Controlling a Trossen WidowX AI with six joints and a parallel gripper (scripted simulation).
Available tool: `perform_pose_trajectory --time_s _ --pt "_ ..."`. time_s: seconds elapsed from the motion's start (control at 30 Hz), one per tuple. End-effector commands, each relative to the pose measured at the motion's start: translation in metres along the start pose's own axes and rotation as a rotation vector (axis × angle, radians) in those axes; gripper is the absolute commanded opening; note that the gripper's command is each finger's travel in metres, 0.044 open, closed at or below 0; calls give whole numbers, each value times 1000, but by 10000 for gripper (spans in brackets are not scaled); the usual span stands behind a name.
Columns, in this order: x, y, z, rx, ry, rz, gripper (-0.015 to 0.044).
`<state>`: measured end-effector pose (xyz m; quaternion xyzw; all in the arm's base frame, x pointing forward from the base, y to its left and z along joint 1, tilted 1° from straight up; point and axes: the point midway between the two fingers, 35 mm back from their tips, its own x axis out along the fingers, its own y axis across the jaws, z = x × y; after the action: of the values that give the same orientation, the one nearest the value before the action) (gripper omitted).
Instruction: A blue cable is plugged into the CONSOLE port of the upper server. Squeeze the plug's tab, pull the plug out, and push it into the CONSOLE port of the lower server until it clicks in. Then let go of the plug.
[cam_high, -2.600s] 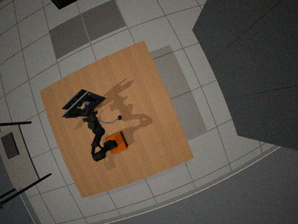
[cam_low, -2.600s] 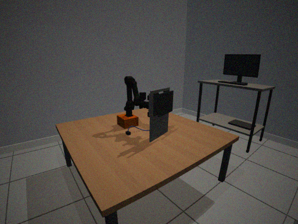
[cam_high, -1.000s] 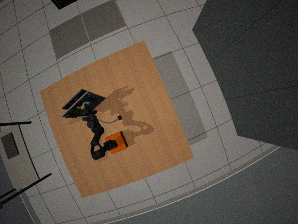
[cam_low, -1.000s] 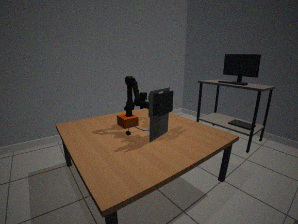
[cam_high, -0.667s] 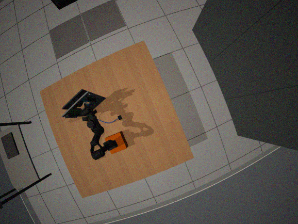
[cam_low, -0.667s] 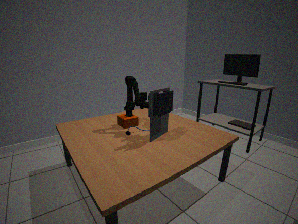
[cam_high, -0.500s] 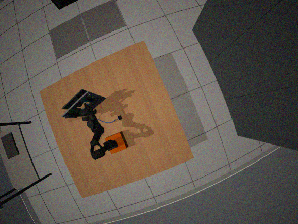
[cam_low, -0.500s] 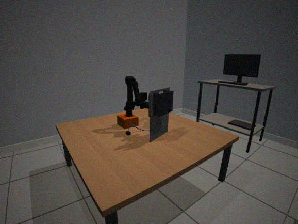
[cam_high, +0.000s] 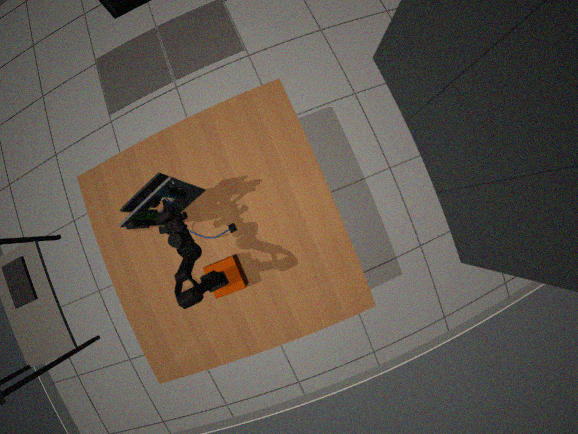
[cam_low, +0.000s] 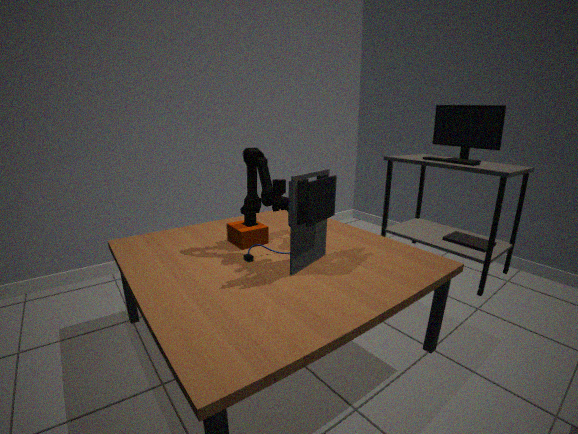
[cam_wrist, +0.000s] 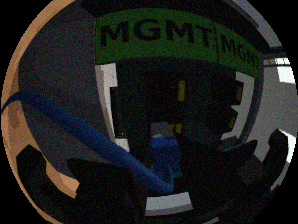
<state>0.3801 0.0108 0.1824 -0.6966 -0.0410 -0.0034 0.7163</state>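
The blue plug (cam_wrist: 165, 151) is between the fingers of my gripper (cam_wrist: 161, 137), which is shut on it. The plug's pale front end points at dark port openings under green MGMT labels (cam_wrist: 155, 35). Whether its tip is inside an opening is too dark to tell. The blue cable (cam_wrist: 75, 125) (cam_high: 210, 236) (cam_low: 272, 250) bends from the plug to the left in the wrist view. The upright server stand (cam_high: 190, 192) (cam_low: 308, 245) has the arm's hand close against its port side. In the exterior view it hides the fingers. No CONSOLE label is readable, and I cannot tell which server is in front.
A small black block (cam_high: 232, 226) (cam_low: 248, 258) lies on the wooden table (cam_high: 300, 240) (cam_low: 280, 320) at the cable's far end. The arm stands on an orange base (cam_high: 239, 290) (cam_low: 255, 237). A side desk (cam_low: 500, 168) with a monitor (cam_low: 469, 127) stands apart from the table.
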Motion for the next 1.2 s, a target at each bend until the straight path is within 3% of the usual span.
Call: perform_pose_trajectory --time_s 0.0,0.67,1.17 --pt "2 -3 0 5 2 -12 0" --pt "5 -3 0 5 2 -13 0" --pt "3 0 0 1 0 -2 394"
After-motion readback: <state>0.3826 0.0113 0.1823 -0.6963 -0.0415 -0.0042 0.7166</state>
